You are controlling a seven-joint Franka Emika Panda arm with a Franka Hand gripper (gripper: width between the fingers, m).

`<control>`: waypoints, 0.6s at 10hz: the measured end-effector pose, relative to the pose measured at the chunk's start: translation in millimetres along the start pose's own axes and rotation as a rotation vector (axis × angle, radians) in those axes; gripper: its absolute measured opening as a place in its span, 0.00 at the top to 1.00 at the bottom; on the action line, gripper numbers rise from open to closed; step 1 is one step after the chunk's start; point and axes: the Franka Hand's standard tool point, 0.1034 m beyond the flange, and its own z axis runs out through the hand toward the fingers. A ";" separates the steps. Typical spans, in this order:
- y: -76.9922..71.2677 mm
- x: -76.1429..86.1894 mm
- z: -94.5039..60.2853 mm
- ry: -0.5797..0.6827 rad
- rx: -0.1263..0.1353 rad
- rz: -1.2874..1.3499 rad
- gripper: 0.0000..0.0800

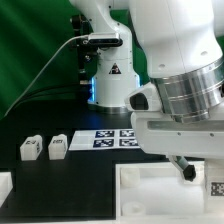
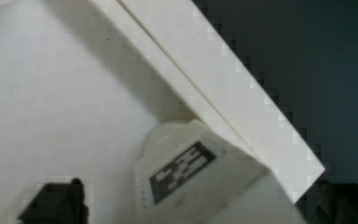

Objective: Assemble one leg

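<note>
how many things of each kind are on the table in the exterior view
legs: 3
large white square part: 1
marker board: 1
cut-off white piece, kind unclear: 1
total: 6

place: robotics lab
signs: black bench (image 1: pixel 60 170), green backdrop (image 1: pixel 30 50), marker board (image 1: pixel 112 138) mid-bench, robot base (image 1: pixel 110 85) at far edge

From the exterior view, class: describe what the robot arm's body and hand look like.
The arm is glossy white with rounded shells, ending in a ribbed silver metal ring. Below sits a boxy white hand. A thin cable runs down to the left.
</note>
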 end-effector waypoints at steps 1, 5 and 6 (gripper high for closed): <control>0.5 0.4 -0.4 0.001 -0.012 -0.109 0.19; -4.8 5.3 -5.1 0.020 -0.036 -0.295 0.19; -4.8 5.3 -5.0 0.020 -0.036 -0.270 0.34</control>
